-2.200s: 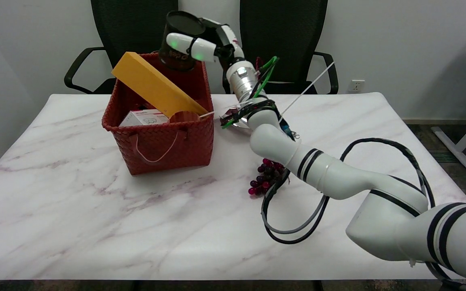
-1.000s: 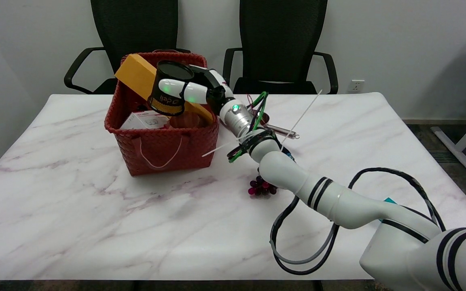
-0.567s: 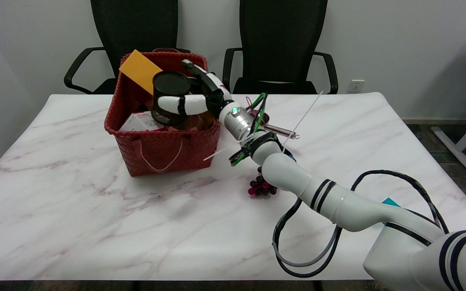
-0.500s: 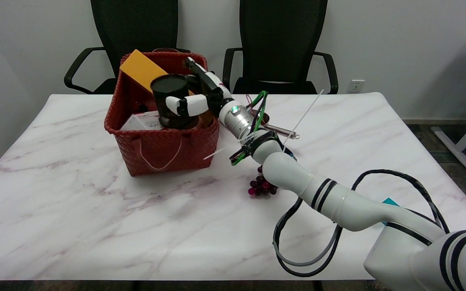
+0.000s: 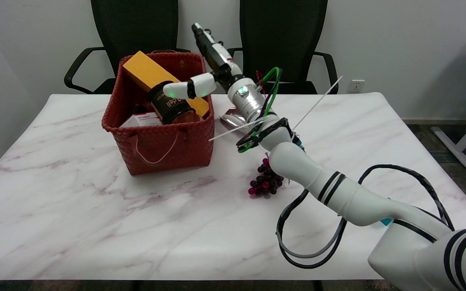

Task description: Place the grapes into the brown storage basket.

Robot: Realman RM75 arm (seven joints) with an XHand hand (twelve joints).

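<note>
Grapes (image 5: 266,182) lay on the marble table (image 5: 95,226), near the basket's right front corner but apart from it, partly tucked under the right arm. Only the head view was given, so we kept to it.

We saw the right arm (image 5: 326,186) reach in from the lower right, across the table and up toward the basket's right rim. The right hand (image 5: 206,70) hung above that rim with its fingers spread wide: one white finger (image 5: 188,88) stretched left over a black can, and a dark one pointed up and back toward the chairs. We judged the hand released, grasping nothing, though we could not tell whether the white finger touched the can.

The grapes showed as a small dark purple bunch with a few brighter red berries along its lower left edge. Its upper right part was hidden behind the arm.

The brown basket (image 5: 164,141), which looked reddish to us, held a yellow box (image 5: 144,72) leaning against the back wall, a white box (image 5: 142,119) lower down, and the black can (image 5: 172,107) standing tilted at the right side. The can's top was covered by the finger. A shiny metal object (image 5: 231,120) behind the wrist was too hidden for us to name. Loose cables (image 5: 310,250) drooped from the arm onto the table.
</note>
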